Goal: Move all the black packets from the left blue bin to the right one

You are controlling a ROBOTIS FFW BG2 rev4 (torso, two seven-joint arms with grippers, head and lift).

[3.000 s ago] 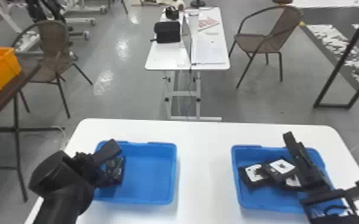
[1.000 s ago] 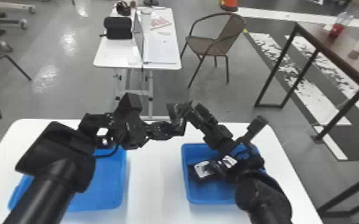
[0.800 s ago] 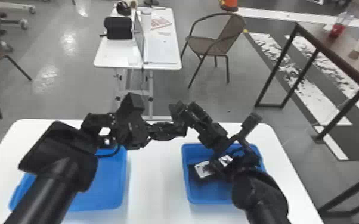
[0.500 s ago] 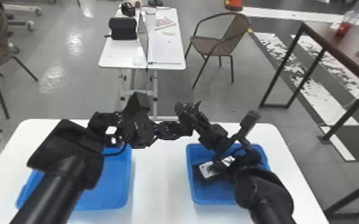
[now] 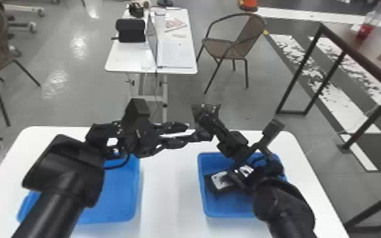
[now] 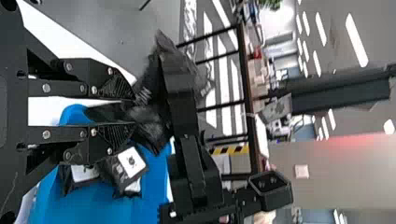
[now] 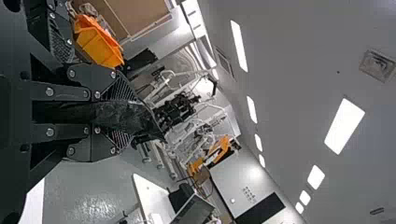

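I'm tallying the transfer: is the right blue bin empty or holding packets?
Not empty: at least two black packets lie in the right blue bin.

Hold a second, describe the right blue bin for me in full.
The right blue bin is a shallow, open-topped tub, probably plastic, with low walls and rounded corners. It stands level on the white table. At least two black packets with white patches facing up lie close together inside, with bare blue floor nearer the robot. The right arm passes above, hiding much of its right side; I can't tell whether more packets are behind it.
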